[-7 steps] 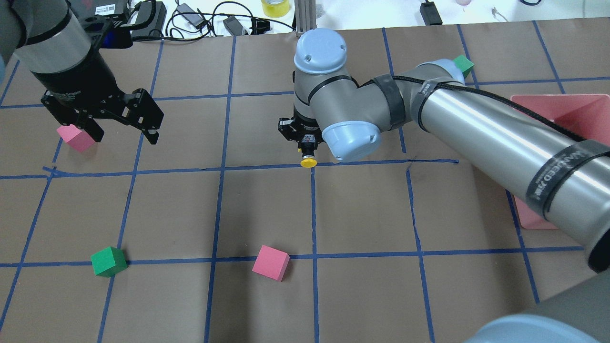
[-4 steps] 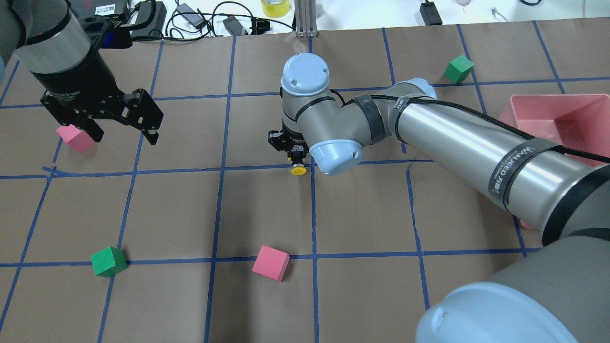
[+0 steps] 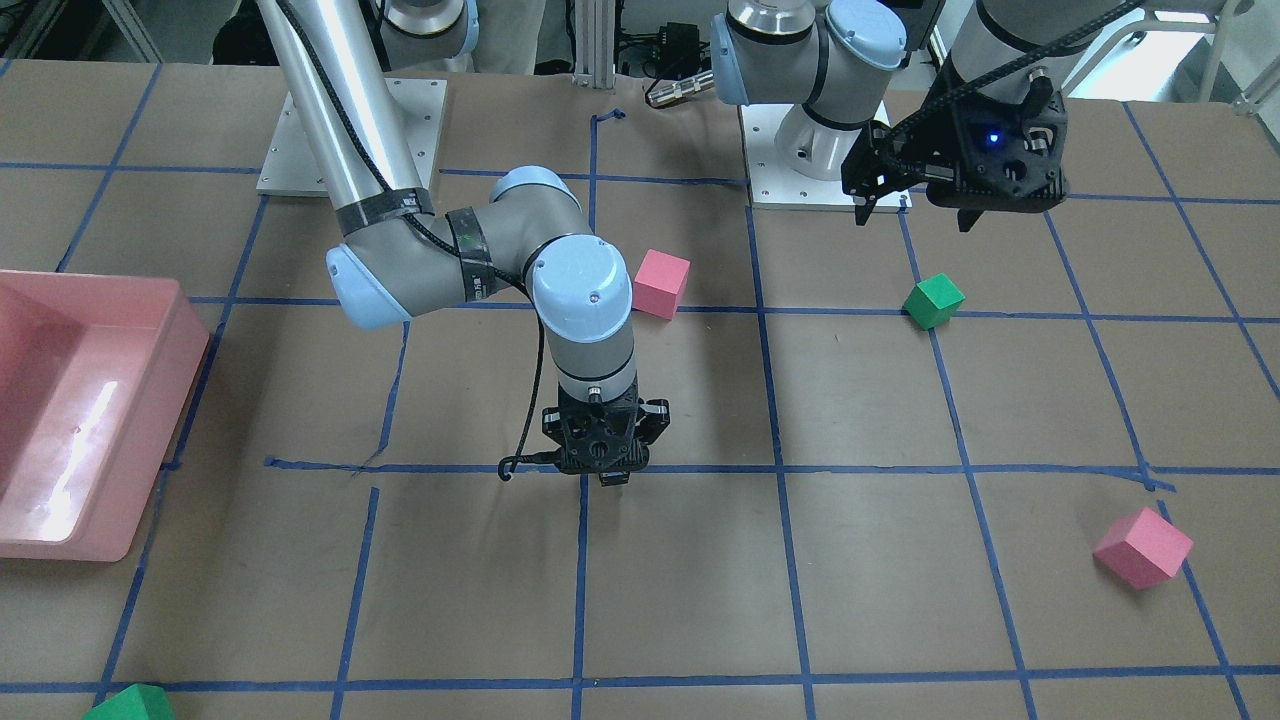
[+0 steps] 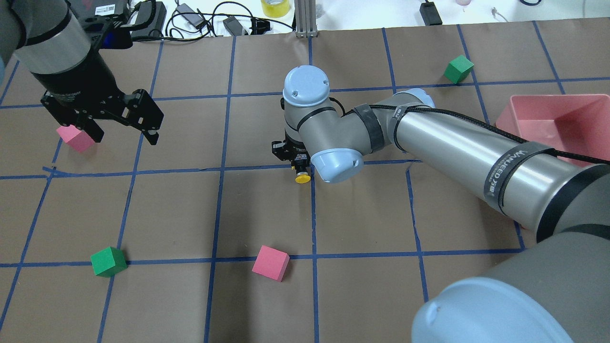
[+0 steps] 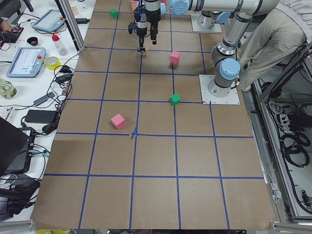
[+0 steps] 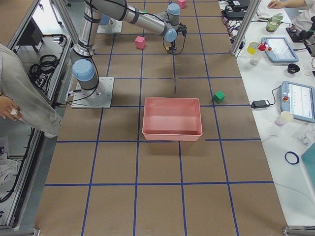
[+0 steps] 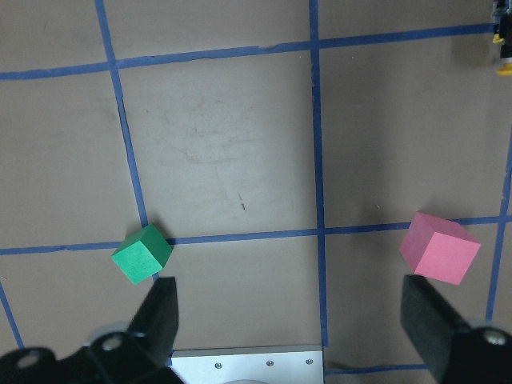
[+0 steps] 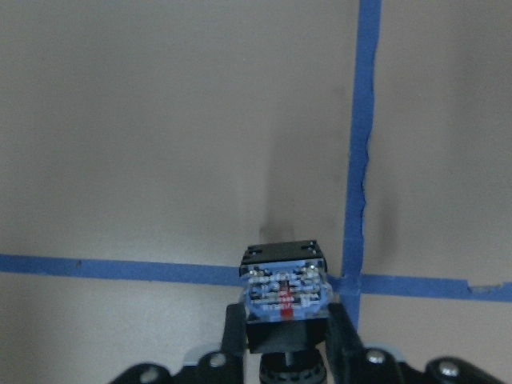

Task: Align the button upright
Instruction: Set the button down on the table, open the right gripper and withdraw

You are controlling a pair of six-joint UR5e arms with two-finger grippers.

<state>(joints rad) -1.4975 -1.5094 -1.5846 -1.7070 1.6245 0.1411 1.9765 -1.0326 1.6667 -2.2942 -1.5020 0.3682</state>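
My right gripper (image 4: 299, 164) is shut on the button (image 4: 302, 179) near the middle of the table, low over a crossing of blue tape lines. The button lies sideways in the jaws, with its yellow cap pointing toward my base. In the right wrist view its grey-blue boxy base (image 8: 284, 290) faces the camera, between the two fingers (image 8: 234, 336). In the front-facing view the gripper (image 3: 605, 470) hides nearly all of the button. My left gripper (image 4: 121, 133) is open and empty, hovering at the far left beside a pink cube (image 4: 76, 138).
A second pink cube (image 4: 270, 263) and a green cube (image 4: 108, 261) lie in the near half of the table. Another green cube (image 4: 459, 68) sits at the far right. A pink bin (image 4: 557, 119) stands at the right edge. Cables lie beyond the far edge.
My right arm has moved down, with the button still in its grip. The left arm has not moved.
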